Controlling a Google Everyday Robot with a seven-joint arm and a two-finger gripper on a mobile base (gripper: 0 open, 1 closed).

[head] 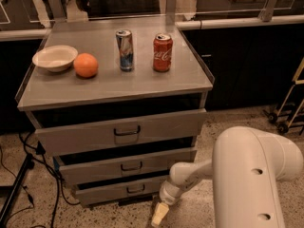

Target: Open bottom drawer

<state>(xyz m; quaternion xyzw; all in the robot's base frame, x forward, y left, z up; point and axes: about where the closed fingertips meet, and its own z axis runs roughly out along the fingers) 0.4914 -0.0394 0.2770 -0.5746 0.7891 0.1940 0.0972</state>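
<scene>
On my camera view the gripper (159, 215) hangs low near the floor, in front of the cabinet's (114, 87) right foot. I cannot tell whether it is released or clenched. The bottom drawer (107, 194) lies just up-left of it, its handle (136, 189) near but apart.

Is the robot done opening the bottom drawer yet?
Not yet. Done: the arm reaches down low beside the cabinet. In hand: the hand hangs near the floor, just right of the handle on the bottom drawer, not touching it. Left: take hold of the handle and pull, since that drawer looks pushed in.
</scene>
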